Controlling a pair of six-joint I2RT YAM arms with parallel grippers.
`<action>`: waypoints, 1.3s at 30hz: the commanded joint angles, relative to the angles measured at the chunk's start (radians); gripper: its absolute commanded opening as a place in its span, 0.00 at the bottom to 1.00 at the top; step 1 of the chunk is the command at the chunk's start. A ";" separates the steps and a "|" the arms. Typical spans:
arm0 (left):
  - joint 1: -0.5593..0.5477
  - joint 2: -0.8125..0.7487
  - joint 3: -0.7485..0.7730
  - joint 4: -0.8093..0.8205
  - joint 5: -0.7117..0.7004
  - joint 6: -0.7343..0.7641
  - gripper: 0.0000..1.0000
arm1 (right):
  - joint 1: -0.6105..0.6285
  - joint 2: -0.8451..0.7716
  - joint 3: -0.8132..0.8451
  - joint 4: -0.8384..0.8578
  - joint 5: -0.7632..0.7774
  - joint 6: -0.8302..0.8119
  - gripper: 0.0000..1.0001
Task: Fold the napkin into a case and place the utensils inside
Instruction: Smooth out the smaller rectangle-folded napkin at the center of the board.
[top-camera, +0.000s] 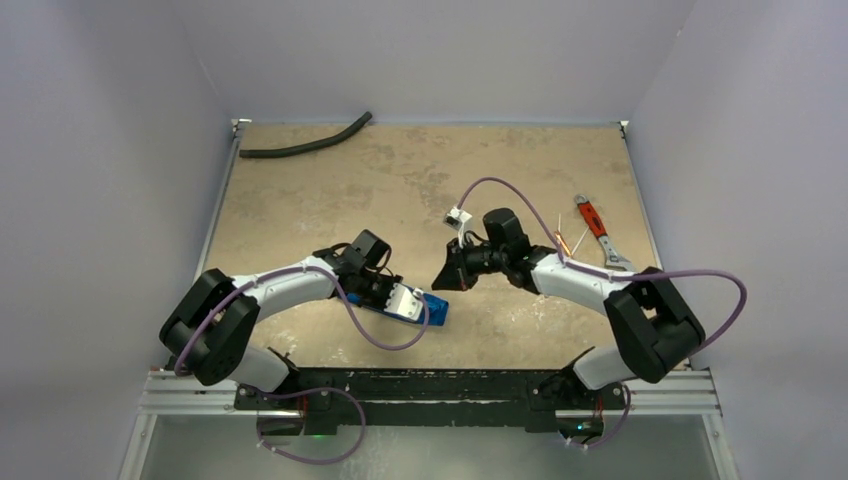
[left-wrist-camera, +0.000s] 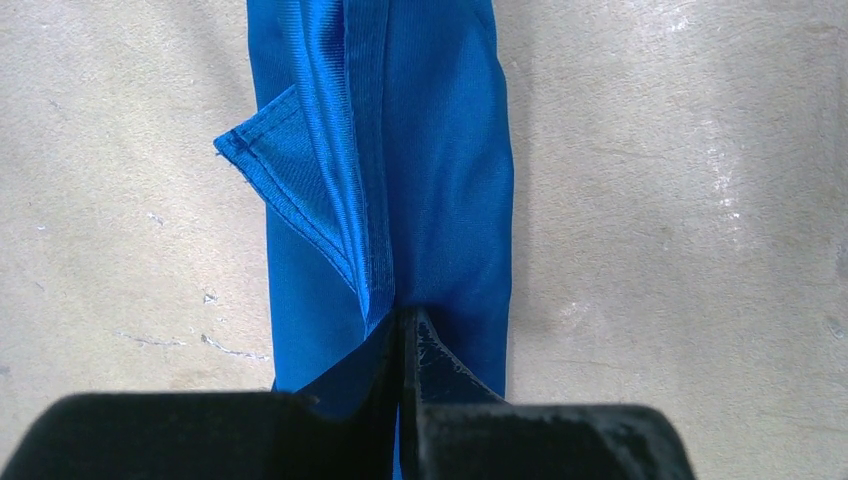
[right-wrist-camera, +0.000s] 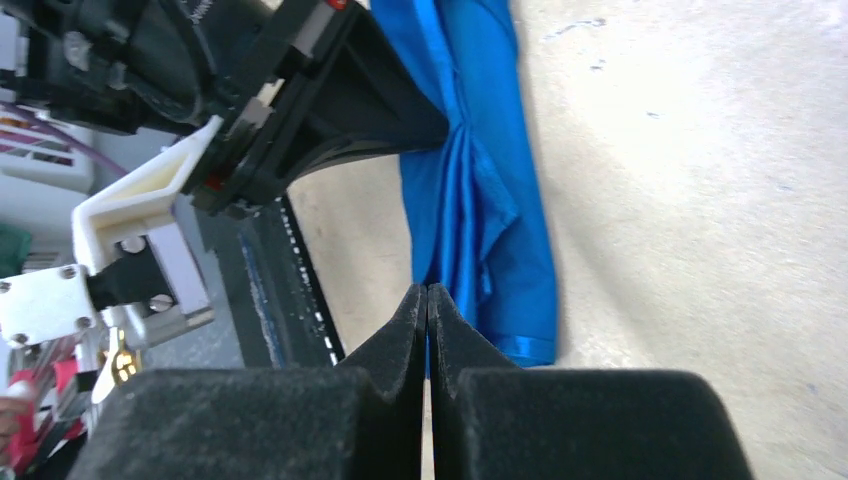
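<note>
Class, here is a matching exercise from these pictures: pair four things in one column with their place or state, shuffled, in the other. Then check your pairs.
Things:
1. napkin
2. black hose
3. wrench
4. right gripper

Place or state:
a. far left corner of the table
b. shut, holding nothing
c. pinched by the left gripper
d. right side of the table, red handle

Pairs: 1-c, 2-a, 3-d, 4-b.
</note>
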 joint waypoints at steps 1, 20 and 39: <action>-0.003 -0.004 -0.031 -0.037 -0.004 -0.037 0.00 | 0.043 0.014 -0.039 0.145 -0.112 0.100 0.00; -0.003 -0.016 -0.027 -0.039 -0.013 -0.036 0.00 | 0.055 0.300 -0.093 0.292 -0.136 0.123 0.00; -0.002 -0.013 -0.019 -0.085 0.032 0.034 0.00 | 0.029 0.264 0.083 0.152 -0.058 -0.034 0.00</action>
